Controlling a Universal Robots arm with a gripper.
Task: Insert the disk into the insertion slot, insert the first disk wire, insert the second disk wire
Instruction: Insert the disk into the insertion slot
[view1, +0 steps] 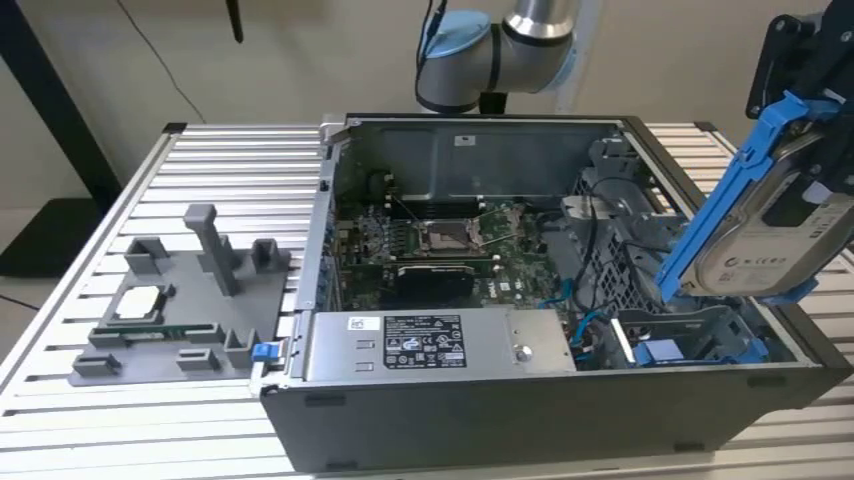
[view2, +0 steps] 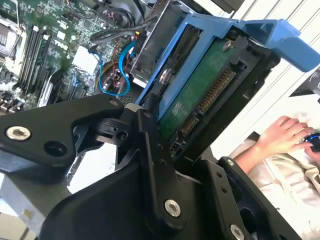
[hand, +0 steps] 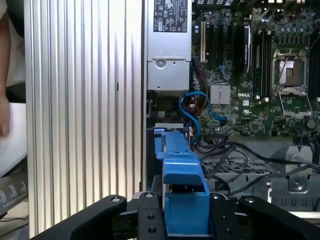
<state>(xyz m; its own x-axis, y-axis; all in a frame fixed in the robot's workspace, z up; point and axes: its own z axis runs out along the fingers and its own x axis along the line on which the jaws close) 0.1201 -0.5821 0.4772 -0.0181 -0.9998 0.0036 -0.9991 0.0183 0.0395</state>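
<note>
the black link-armed claw (view2: 167, 137) lies closest in both wrist views. it is drawn shut on the disk (view1: 771, 235), a flat silver-grey hard drive with a white label in a bright blue plastic carrier, and is gripped onto one end of that carrier. the disk is held in the air, steeply tilted, at the exterior view's right. its lower end is over the insertion slot (view1: 694, 322), a narrow bay of grey perforated sheet metal inside the open grey computer case (view1: 534, 425). whether that lower end touches the bay cannot be told. the disk is not yet seated.

for a clean insertion, it is judged that the carrier should be brought into line with the bay's walls before it is pushed. the thin blue cable (hand: 192, 107) looped just beside the bay should be kept out from under it.

the label face and the tilt are given by the exterior view, along with the ribbed aluminium tabletop (view1: 214, 150) under the case. the disk's green circuit-board side is given by the second wrist view, where a person's hand (view2: 280, 135) is seen beyond the case. in the first wrist view the carrier is seen edge-on, pointing toward the silver power supply.
</note>
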